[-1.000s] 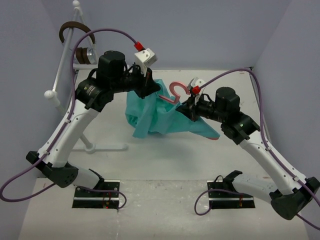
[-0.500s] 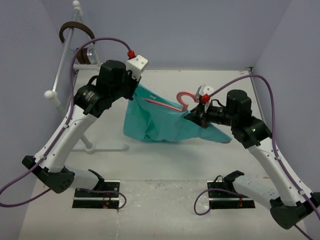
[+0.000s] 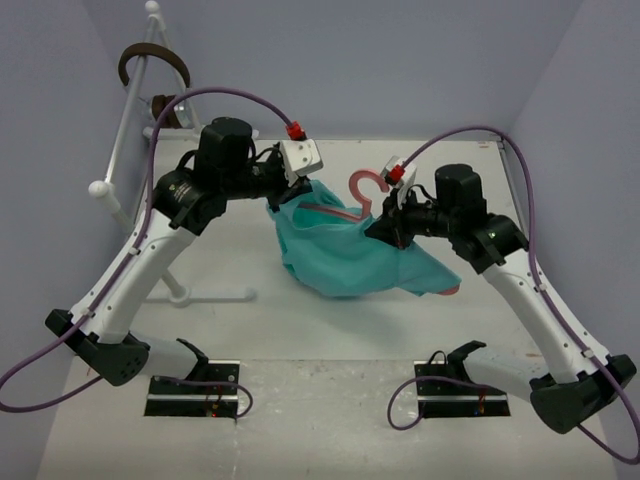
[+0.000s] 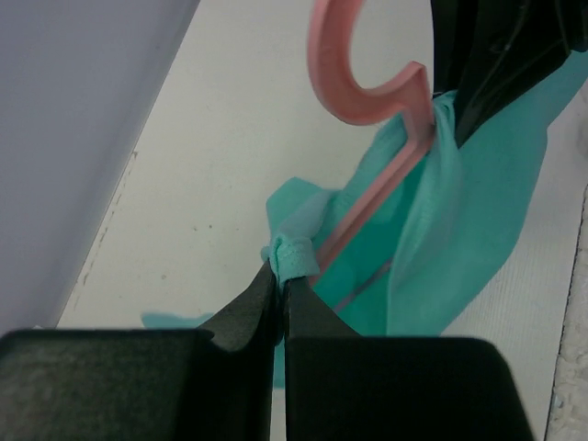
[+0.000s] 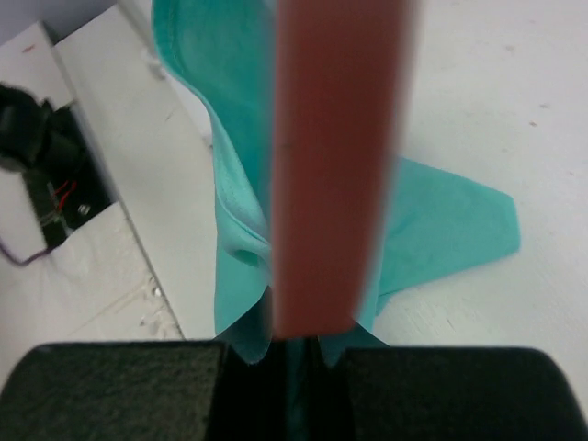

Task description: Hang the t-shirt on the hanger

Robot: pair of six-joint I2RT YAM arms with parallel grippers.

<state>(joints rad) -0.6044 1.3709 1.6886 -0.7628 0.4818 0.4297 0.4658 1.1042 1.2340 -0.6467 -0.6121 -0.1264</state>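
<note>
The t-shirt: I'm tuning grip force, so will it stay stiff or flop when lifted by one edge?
Probably floppy: the t-shirt sags in folds below the hanger. Likely light: the left gripper holds it up by one small pinched fold.

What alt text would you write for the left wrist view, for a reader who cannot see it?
The left gripper is shut on a bunched edge of the teal t-shirt, above a white table. A pink hanger rises out of the cloth, its hook at the top of the picture, beside the dark right gripper.
</note>
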